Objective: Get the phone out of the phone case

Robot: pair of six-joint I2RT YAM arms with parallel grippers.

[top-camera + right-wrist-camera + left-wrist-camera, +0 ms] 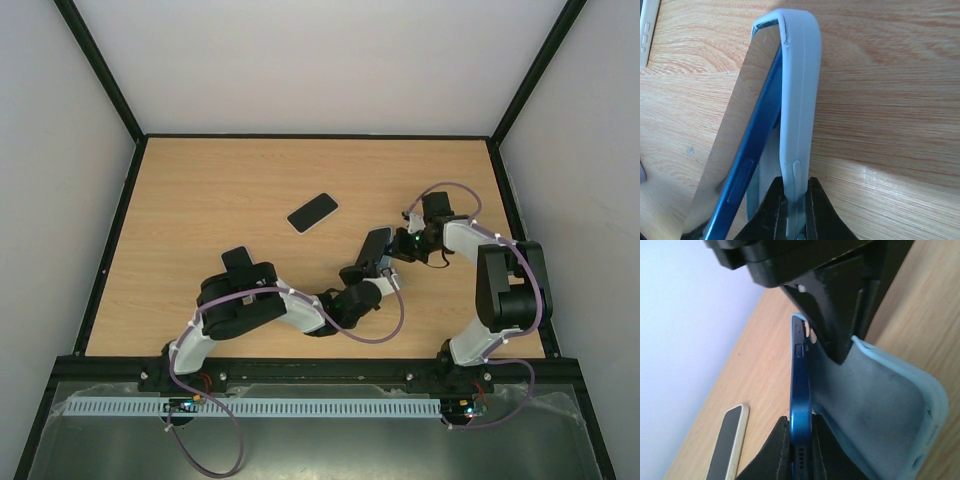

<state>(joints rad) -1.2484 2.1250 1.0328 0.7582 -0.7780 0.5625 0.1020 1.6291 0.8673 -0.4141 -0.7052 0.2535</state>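
Note:
A blue phone (801,385) is tilted, partly peeled out of its pale blue case (885,400). My left gripper (801,452) is shut on the phone's bottom edge. My right gripper (796,212) is shut on the side wall of the case (801,90). In the right wrist view the phone (752,150) leans away from the case at the near end and still sits in it at the far end. From above, the left gripper (362,268) and the right gripper (400,245) meet at the phone (377,242), right of the table's middle.
A second dark phone (313,212) with a pale rim lies flat on the wooden table (200,200), and also shows in the left wrist view (727,445). Another dark flat object (235,257) lies by the left arm. Black frame rails edge the table.

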